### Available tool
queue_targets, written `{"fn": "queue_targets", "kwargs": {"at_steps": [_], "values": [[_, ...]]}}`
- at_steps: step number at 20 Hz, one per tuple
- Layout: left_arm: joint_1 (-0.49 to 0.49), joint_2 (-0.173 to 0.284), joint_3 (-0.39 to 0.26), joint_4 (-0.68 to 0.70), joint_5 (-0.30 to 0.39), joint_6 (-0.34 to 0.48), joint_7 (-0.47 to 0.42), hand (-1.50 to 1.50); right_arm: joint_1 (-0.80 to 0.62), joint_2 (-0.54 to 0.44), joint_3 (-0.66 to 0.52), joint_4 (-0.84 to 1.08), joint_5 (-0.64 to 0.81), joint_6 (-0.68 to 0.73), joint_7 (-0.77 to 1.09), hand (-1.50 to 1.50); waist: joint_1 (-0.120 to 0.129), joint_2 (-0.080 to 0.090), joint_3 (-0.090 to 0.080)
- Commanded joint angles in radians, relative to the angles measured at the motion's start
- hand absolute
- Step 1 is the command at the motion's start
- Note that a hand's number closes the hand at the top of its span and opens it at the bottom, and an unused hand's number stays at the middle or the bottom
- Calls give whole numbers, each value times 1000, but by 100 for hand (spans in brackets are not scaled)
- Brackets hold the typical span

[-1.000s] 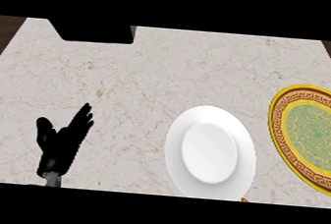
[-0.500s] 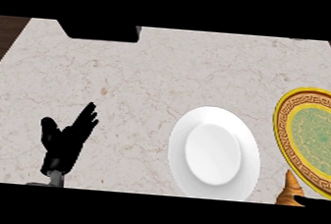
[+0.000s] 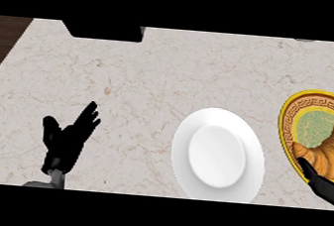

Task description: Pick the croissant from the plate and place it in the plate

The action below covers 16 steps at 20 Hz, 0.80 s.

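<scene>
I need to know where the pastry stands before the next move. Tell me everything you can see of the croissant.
The croissant is golden-brown and curved, with a pointed tip toward the far side and a broad ridged body. It shows over the yellow plate, which has a patterned rim and green centre, at the view's right edge; whether it rests on the plate or is lifted cannot be told. The right hand touches its near end, dark fingers against its underside. The picture's edge cuts off its right part.

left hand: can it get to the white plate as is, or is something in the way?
Probably yes. The left hand rests open at the lower left, and only bare counter lies between it and the white plate. The right hand and croissant are on the plate's far side.
</scene>
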Motion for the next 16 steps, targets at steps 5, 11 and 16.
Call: {"fn": "queue_targets", "kwargs": {"at_steps": [5,11,16], "values": [[-2,-41,-42,-11,-18,13,33,0,-274,31,-229,525,-272,297,-358,150,7,4,-3],[-55,-39,-27,-1,-28,30,54,0,-450,-49,-191,887,-207,434,-253,150,34,13,-5],[-30,-30,-19,19,-13,-4,22,0,-572,-26,-100,1133,-111,575,-339,-150,41,14,-3]]}}
